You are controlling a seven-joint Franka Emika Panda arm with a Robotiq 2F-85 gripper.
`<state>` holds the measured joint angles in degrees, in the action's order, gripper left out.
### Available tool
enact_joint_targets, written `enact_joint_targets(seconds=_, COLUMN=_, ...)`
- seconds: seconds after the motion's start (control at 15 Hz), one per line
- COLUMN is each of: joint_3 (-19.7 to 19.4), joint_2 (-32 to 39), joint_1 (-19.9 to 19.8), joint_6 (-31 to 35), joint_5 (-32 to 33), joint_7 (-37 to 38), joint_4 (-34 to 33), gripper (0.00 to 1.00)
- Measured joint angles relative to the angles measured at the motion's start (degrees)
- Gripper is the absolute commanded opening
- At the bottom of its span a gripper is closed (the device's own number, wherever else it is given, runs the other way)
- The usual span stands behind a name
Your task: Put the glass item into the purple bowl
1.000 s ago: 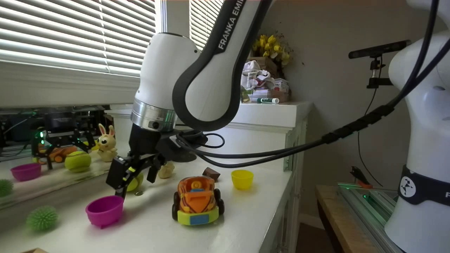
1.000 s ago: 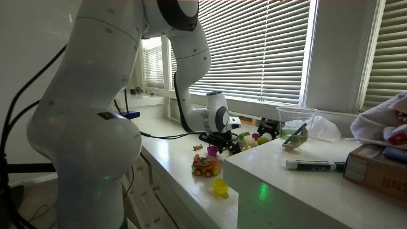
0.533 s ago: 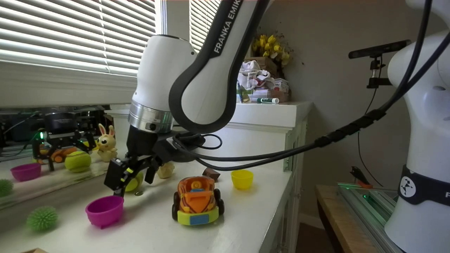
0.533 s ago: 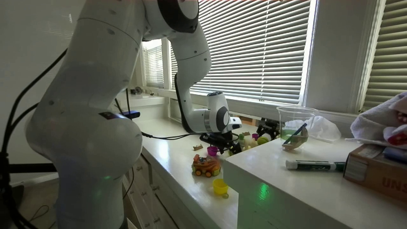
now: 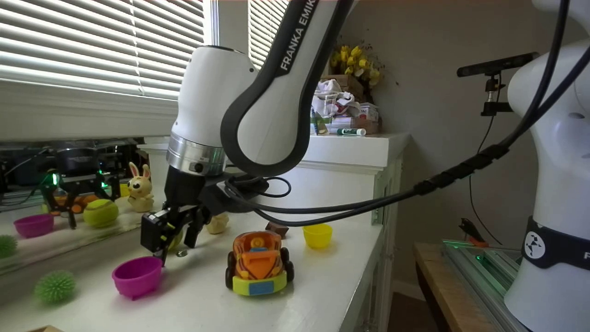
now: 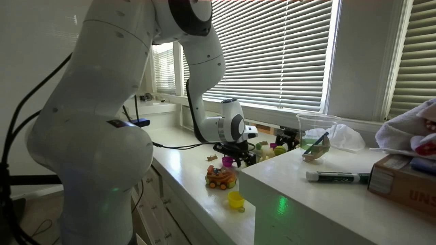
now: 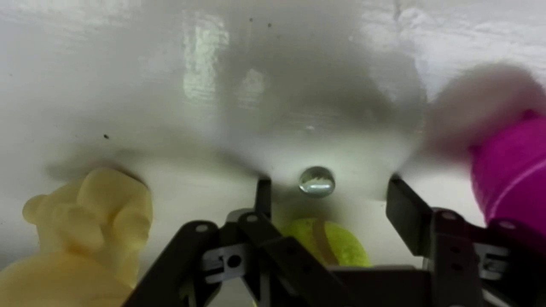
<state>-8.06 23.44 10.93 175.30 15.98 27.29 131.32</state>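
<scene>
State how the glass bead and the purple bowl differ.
Look: the glass bead is clear, the purple bowl opaque magenta.
Size: the glass bead is far smaller than the purple bowl.
Position, wrist view: the glass bead shows in the gap of the open gripper, the purple bowl outside it.
Both rest on the white counter.

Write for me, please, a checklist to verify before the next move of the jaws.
1. Are the jaws open? OK: they stand apart.
2. Is the glass piece between the jaws? OK in the wrist view.
3. Are the jaws low enough to grip it? Cannot tell.
4. Is the tennis ball free of the jaws? Cannot tell: they partly hide it.
5. Is the purple bowl upright? OK.
6. Is the purple bowl clear of the jaws? Cannot tell: they overlap in the wrist view.
</scene>
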Motion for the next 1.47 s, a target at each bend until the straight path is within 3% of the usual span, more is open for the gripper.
enact_joint_targets(seconds=0.13, joint_3=-0.47, joint_2=0.00, joint_1=0.48, joint_6=0.00, joint_5=0.00, joint_7=0.34, joint_4=0.00, gripper=0.57)
enact_joint_targets(seconds=0.27, joint_3=-0.94, joint_2=-0.08, joint_1=0.89, joint_6=-0.01, joint_5=0.00, joint_7=0.57, joint_4=-0.01, gripper=0.33)
enact_joint_targets(seconds=0.33, joint_3=-1.29, joint_2=-0.13, joint_1=1.11, joint_6=-0.03, joint_5=0.00, joint_7=0.74, joint_4=0.00, gripper=0.33)
enact_joint_targets(seconds=0.47, joint_3=-1.77, joint_2=-0.20, joint_1=1.59, joint_6=-0.03, joint_5=-0.01, joint_7=1.15, joint_4=-0.01, gripper=0.20)
enact_joint_targets(seconds=0.6, joint_3=-2.47, joint_2=-0.31, joint_1=2.03, joint_6=-0.05, joint_5=-0.02, joint_7=1.49, joint_4=-0.01, gripper=0.15)
enact_joint_targets(seconds=0.67, joint_3=-2.72, joint_2=-0.33, joint_1=2.16, joint_6=-0.07, joint_5=-0.02, joint_7=1.58, joint_4=-0.01, gripper=0.22)
enact_joint_targets(seconds=0.73, joint_3=-2.87, joint_2=-0.34, joint_1=2.34, joint_6=-0.06, joint_5=-0.02, joint_7=1.69, joint_4=-0.02, gripper=0.13)
enact_joint_targets(seconds=0.8, joint_3=-3.03, joint_2=-0.33, joint_1=2.59, joint_6=-0.07, joint_5=-0.02, joint_7=1.88, joint_4=-0.03, gripper=0.21)
enact_joint_targets(seconds=0.87, joint_3=-3.11, joint_2=-0.35, joint_1=2.79, joint_6=-0.35, joint_5=-0.04, joint_7=2.03, joint_4=-0.07, gripper=0.22)
enact_joint_targets(seconds=0.93, joint_3=-3.27, joint_2=-0.36, joint_1=3.09, joint_6=-0.84, joint_5=-0.05, joint_7=2.31, joint_4=-0.24, gripper=0.38)
enact_joint_targets(seconds=1.13, joint_3=-3.88, joint_2=-0.57, joint_1=4.23, joint_6=-3.55, joint_5=-0.04, joint_7=2.62, joint_4=-0.90, gripper=0.59)
enact_joint_targets(seconds=1.27, joint_3=-5.01, joint_2=-0.68, joint_1=5.78, joint_6=-5.28, joint_5=-0.54, joint_7=2.62, joint_4=-1.17, gripper=0.60)
enact_joint_targets(seconds=1.33, joint_3=-5.57, joint_2=-0.71, joint_1=6.55, joint_6=-5.88, joint_5=-0.55, joint_7=2.62, joint_4=-1.18, gripper=0.52)
enact_joint_targets(seconds=1.47, joint_3=-6.29, joint_2=-0.81, joint_1=7.76, joint_6=-6.96, joint_5=-0.55, joint_7=2.62, joint_4=-1.22, gripper=0.49)
